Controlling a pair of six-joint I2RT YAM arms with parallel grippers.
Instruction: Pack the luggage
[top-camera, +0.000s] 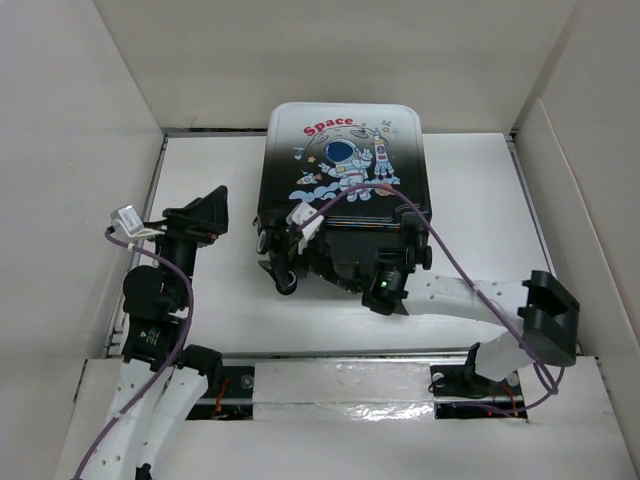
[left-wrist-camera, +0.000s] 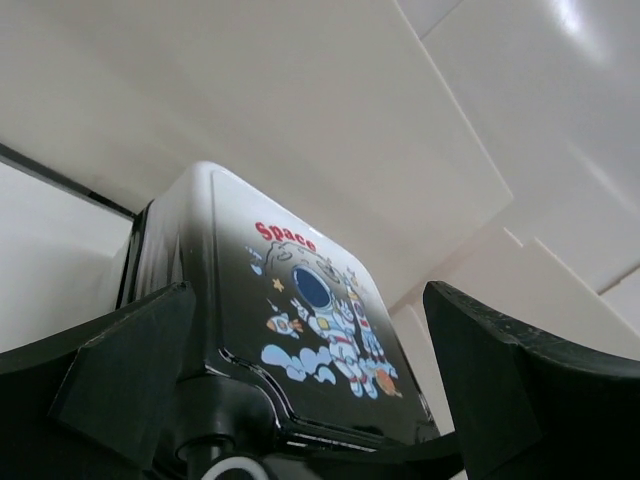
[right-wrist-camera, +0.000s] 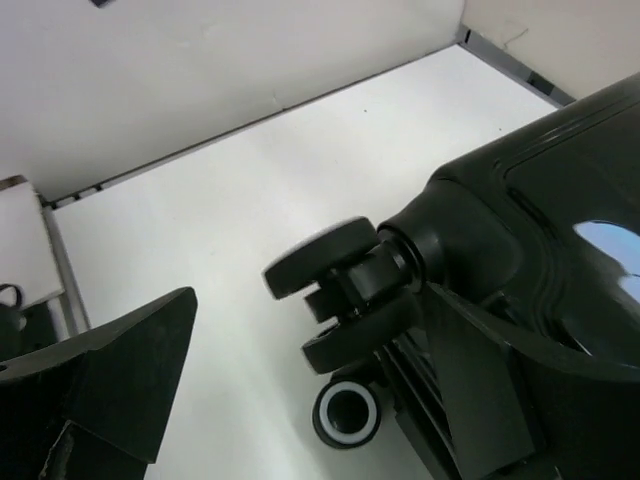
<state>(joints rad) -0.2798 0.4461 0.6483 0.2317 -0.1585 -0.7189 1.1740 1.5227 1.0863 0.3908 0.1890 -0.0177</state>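
Observation:
The luggage (top-camera: 345, 150) lies flat and closed at the back middle of the table, astronaut and red "Space" print up, black wheels (top-camera: 283, 278) toward me. My left gripper (top-camera: 208, 208) is open and empty to the left of it, apart from it. In the left wrist view the luggage (left-wrist-camera: 240, 250) shows beyond the wide-spread fingers (left-wrist-camera: 130, 360). My right gripper (top-camera: 287, 262) is open at the luggage's near-left corner. In the right wrist view a double wheel (right-wrist-camera: 345, 290) stands between its fingers, and the right finger (right-wrist-camera: 480, 390) lies along the shell (right-wrist-camera: 540, 220).
White walls (top-camera: 60, 180) enclose the table on the left, back and right. A purple cable (top-camera: 440, 240) runs from the right wrist across the luggage's near end. A second wheel with a white ring (right-wrist-camera: 347, 413) shows low in the right wrist view.

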